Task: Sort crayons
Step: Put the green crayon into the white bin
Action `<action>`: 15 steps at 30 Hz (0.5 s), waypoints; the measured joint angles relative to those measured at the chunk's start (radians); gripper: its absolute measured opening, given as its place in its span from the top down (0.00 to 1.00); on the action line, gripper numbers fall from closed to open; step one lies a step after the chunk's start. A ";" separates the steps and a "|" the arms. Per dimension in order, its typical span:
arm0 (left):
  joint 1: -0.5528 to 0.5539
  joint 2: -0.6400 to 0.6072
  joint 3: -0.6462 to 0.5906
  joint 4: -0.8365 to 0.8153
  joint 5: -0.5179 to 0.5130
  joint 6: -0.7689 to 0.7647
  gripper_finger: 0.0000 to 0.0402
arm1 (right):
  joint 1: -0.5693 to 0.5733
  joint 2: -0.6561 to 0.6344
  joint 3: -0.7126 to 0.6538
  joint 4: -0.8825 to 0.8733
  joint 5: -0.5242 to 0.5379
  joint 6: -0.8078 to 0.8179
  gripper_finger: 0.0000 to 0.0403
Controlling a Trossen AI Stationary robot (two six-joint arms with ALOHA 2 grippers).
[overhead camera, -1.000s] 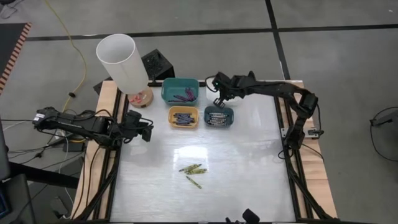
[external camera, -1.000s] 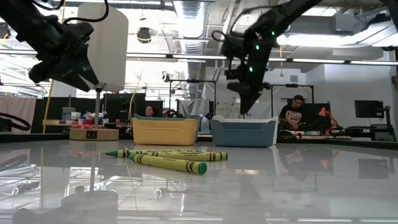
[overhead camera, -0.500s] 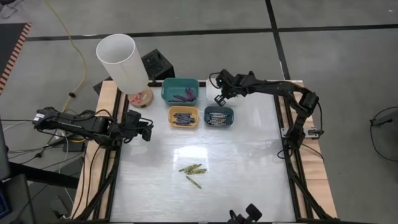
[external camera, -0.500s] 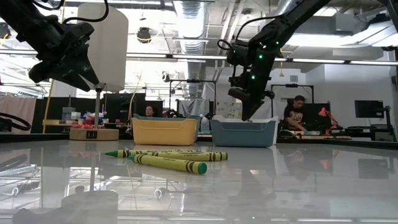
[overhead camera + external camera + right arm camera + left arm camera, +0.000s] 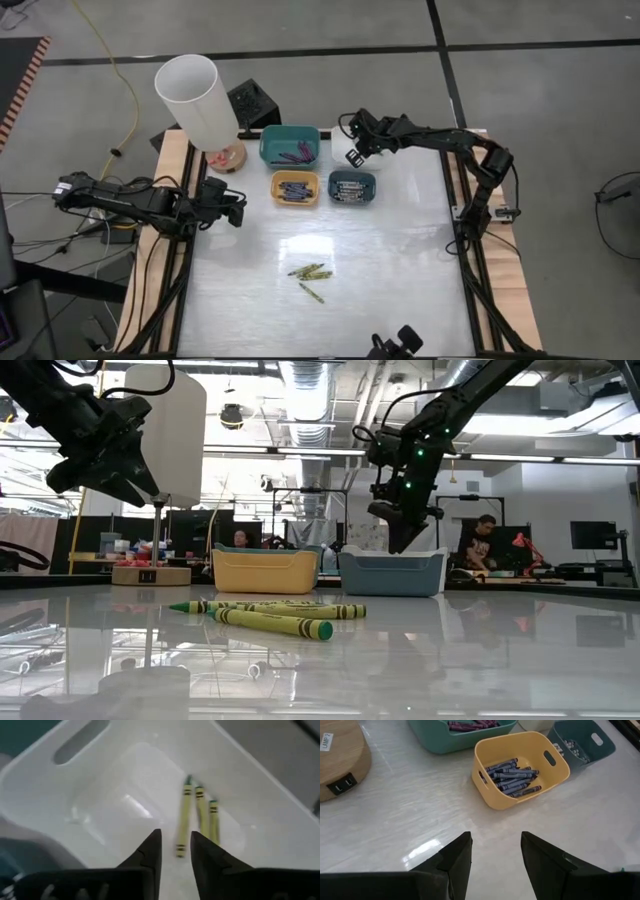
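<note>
My right gripper [image 5: 175, 845] hangs open, pointing down into a white bin [image 5: 125, 775] at the table's far side, behind the blue-grey bin [image 5: 352, 186]. Three yellow-green crayons [image 5: 197, 820] lie on the white bin's floor; the nearest one's end shows just under the gap between my fingertips. A few more yellow-green crayons [image 5: 310, 272] lie on the table's middle. My left gripper [image 5: 496, 850] waits open at the table's left edge [image 5: 238, 212], holding nothing.
A teal bin [image 5: 290, 145] holds purple crayons, and a yellow bin [image 5: 295, 188] holds blue ones. Grey crayons fill the blue-grey bin. A lamp with a white shade [image 5: 195, 100] and a wooden base [image 5: 228, 155] stands at the far left corner.
My right gripper has shifted slightly and sunk a little, and still stands over the white bin. The left arm has kept still.
</note>
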 joint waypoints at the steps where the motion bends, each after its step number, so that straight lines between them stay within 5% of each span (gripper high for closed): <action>1: 0.000 0.000 0.000 0.000 0.000 0.000 0.60 | 0.000 0.000 0.000 0.000 -0.020 0.000 0.76; 7: 0.000 0.000 0.000 0.000 0.000 0.000 0.60 | 0.043 0.000 0.000 0.006 -0.239 -0.045 0.71; 15: 0.000 0.000 0.000 0.000 0.000 0.000 0.60 | 0.212 0.000 0.001 0.021 -0.370 -0.121 0.71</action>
